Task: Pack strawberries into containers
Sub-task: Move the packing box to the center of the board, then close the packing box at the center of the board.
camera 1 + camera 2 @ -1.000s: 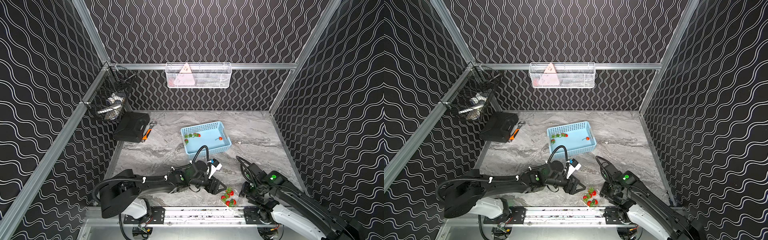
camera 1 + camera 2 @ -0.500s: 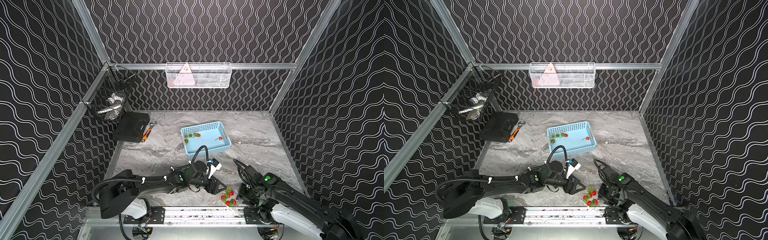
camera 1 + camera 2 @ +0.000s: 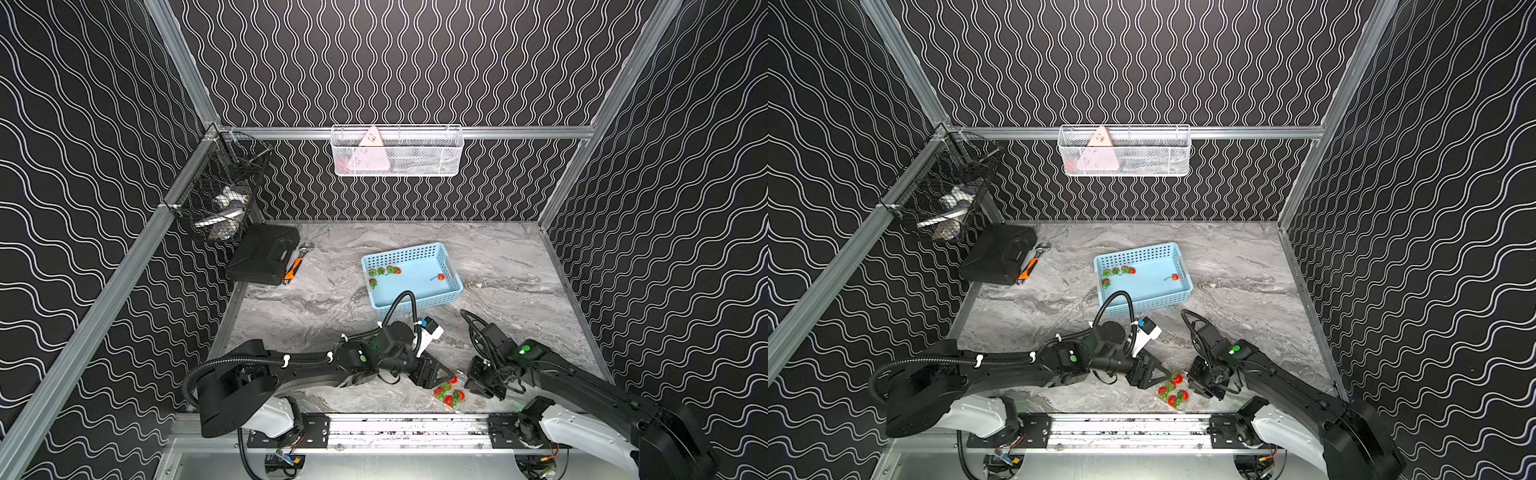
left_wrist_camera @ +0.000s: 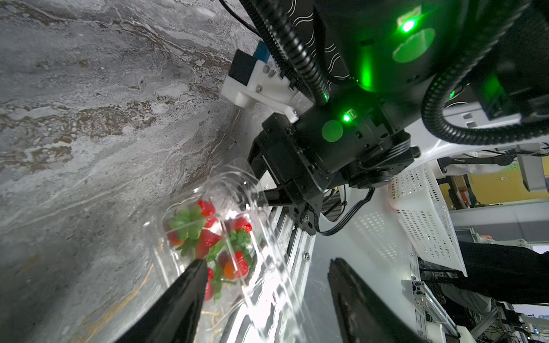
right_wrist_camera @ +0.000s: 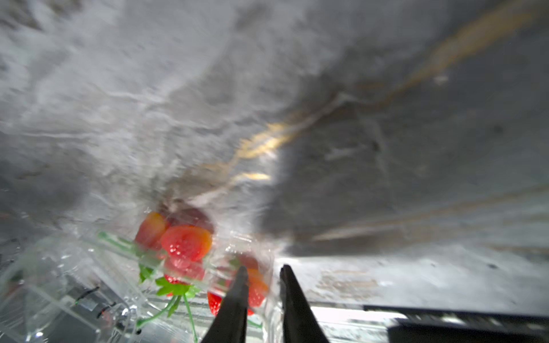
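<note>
Thin box [image 4: 157,246], narrow pinch, table edge close.

The berries [image 4: 208,237] lie heaped in the clear box, which sits on the table [image 3: 311,299] at its front edge, just beside the rail [image 3: 395,428] and between my two grippers. My right gripper [image 5: 263,268] is narrow, a finger on either side of the box's wall, but the view is blurred and I cannot tell whether they bite. My left gripper [image 4: 267,262] stands wide and holds nothing, one fingertip over the berries. I judge the soft wall may buckle or slip from so small a pinch. A pull could tip the box and spill it, or drag it onto the rail. My left finger could bruise a berry. More berries lie in the basket [image 3: 415,249], well apart.
</note>
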### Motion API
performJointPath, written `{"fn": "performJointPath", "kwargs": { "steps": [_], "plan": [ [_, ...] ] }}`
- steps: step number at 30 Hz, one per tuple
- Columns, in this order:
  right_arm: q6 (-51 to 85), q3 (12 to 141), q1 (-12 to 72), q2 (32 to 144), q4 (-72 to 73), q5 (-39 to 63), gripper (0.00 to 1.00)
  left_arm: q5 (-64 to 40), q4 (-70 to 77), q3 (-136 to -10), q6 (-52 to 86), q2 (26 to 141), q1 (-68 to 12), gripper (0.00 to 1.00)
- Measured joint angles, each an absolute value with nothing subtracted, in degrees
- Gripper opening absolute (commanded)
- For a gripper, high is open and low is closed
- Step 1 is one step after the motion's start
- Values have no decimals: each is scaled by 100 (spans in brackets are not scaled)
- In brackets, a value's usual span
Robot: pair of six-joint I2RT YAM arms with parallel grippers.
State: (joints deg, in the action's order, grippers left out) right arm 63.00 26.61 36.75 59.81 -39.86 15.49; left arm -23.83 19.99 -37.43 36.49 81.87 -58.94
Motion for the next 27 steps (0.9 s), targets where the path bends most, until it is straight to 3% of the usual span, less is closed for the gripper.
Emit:
{"fn": "performJointPath", "kwargs": {
  "steps": [11, 19, 27],
  "plan": [
    [6180, 3310, 3607, 7378, -2816, 1551, 22, -2381, 1946, -3741, 3647, 8173, -5894, 70],
    [5758, 3568, 3155, 7406, -2615, 1511, 46, -2381, 2108, -3562, 3651, 8385, -5894, 70],
    [5542, 3391, 2768, 6753, -2899, 1503, 54, -2418, 2440, -3492, 3739, 8941, -5839, 70]
  ]
}}
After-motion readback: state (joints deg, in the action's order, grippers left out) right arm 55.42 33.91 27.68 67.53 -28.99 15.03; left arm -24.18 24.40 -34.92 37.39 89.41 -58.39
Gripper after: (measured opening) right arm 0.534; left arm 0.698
